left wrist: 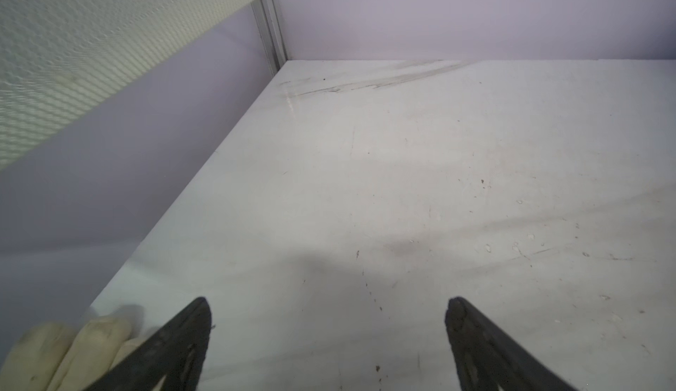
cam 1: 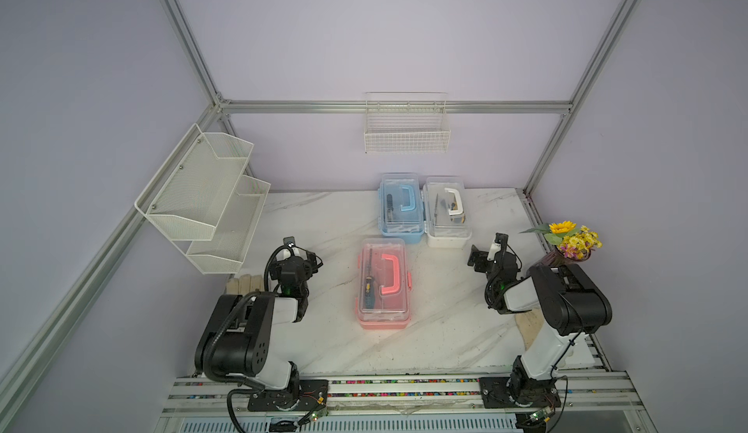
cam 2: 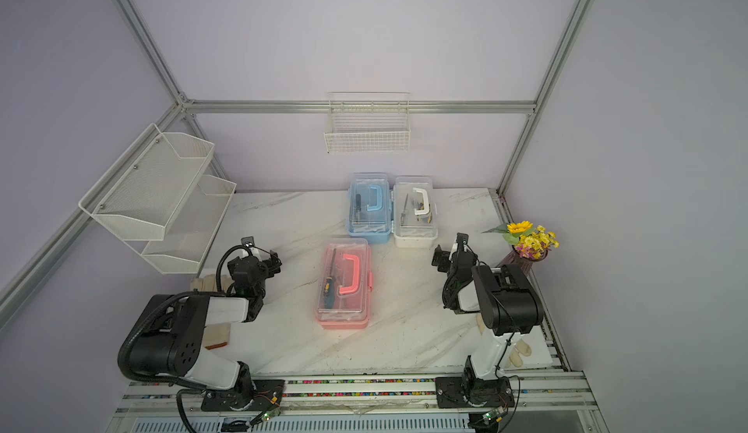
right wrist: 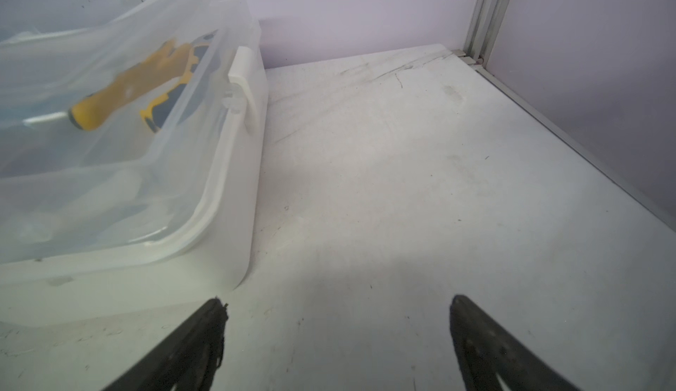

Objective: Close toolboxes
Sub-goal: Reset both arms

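- We count three rectangular, clear-lidded plastic toolboxes, lids down: pink toolbox [cam 1: 382, 285] mid-table, blue toolbox [cam 1: 402, 208] just beside white toolbox [cam 1: 447, 212] at the back.
- We count two black parallel grippers: left gripper [left wrist: 329, 308] and right gripper [right wrist: 336, 305] both gape wide, holding nothing.
- We see one white marble-look tabletop [cam 1: 445, 329] under lilac walls [cam 1: 384, 26] and an aluminium frame [cam 1: 404, 107].

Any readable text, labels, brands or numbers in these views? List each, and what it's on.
None readable in any view.
Yellow patch on the tool inside the pink toolbox: possibly a label, too small to read.
Yellow-handled tool in the white toolbox: no print visible.
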Controlling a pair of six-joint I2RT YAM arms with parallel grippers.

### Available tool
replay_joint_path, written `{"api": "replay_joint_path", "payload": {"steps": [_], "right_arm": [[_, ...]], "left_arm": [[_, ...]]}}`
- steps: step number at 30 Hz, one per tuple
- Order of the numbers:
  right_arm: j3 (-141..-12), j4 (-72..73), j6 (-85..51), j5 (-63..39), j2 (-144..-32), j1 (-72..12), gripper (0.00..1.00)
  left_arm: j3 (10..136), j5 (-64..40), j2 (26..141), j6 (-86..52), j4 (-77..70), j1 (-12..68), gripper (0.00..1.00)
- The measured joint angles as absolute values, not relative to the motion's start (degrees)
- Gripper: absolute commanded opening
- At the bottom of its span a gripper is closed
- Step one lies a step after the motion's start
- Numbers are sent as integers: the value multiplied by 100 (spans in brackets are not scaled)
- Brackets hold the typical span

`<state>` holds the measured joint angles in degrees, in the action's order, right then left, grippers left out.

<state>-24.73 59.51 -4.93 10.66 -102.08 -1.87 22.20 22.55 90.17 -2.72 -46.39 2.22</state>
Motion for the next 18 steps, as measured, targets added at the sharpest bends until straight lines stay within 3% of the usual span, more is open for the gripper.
{"api": "replay_joint_path", "payload": {"steps": [18], "right_arm": [[-2486,6219,-502,1059,-10206,-132,97]], "left_arm": [[2191,1955,9087,-233,-5148,183,100]]}}
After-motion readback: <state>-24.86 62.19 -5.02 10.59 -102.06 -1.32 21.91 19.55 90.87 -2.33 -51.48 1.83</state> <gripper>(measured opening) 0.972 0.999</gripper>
